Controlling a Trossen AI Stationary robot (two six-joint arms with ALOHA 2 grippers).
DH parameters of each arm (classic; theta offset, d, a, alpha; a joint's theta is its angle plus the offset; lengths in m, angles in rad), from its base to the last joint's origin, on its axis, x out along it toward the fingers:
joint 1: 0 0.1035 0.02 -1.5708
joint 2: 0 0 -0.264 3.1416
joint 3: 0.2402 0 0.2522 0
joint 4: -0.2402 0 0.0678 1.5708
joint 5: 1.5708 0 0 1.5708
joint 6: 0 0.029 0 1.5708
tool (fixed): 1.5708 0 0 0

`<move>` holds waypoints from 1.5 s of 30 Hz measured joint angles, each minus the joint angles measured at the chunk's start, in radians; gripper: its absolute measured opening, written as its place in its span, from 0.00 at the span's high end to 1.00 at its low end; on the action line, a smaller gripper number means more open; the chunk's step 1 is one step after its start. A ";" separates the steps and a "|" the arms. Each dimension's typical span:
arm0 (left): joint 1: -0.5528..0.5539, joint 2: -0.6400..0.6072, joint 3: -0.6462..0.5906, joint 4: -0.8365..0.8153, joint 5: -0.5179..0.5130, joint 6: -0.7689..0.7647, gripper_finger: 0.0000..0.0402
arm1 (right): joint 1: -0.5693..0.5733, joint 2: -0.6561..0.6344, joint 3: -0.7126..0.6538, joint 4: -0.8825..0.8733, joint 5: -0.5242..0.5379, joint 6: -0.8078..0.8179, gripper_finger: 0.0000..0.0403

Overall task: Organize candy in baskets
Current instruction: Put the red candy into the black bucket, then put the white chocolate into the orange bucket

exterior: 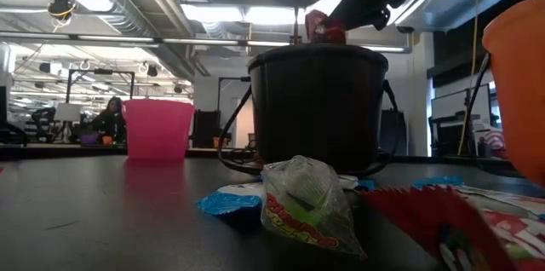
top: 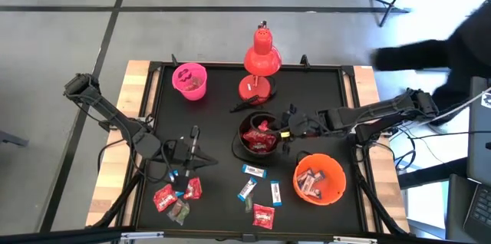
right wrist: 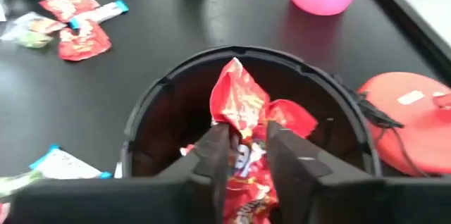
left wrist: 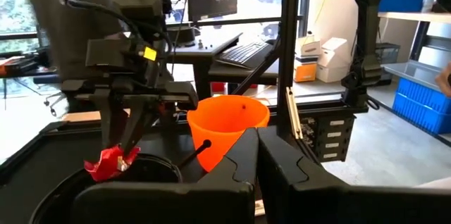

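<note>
Your right gripper, jaws loosely pinching a red candy wrapper over the black bucket, holds light, crinkly, slippery foil, so grip mid-packet; left gripper shut, empty, beside bucket.

black table, three baskets, red lamp, loose candy

Two dark, slender jointed robot arms with black cables trailing along their links. The right gripper has thin black fingers beneath a boxy wrist bearing a small yellow mark. The left gripper has broad matte-black notched fingers.
</note>
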 joint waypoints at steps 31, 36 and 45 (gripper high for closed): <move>0.005 0.022 0.000 -0.022 0.009 -0.010 1.00 | 0.327 -0.055 0.022 -0.007 0.193 -0.076 0.54; 0.010 0.051 0.000 -0.017 0.007 -0.010 1.00 | 0.434 -0.010 0.083 -0.003 0.231 -0.072 0.54; 0.012 0.125 0.000 -0.012 0.028 -0.102 1.00 | 0.505 0.163 0.246 -0.158 0.231 -0.061 0.54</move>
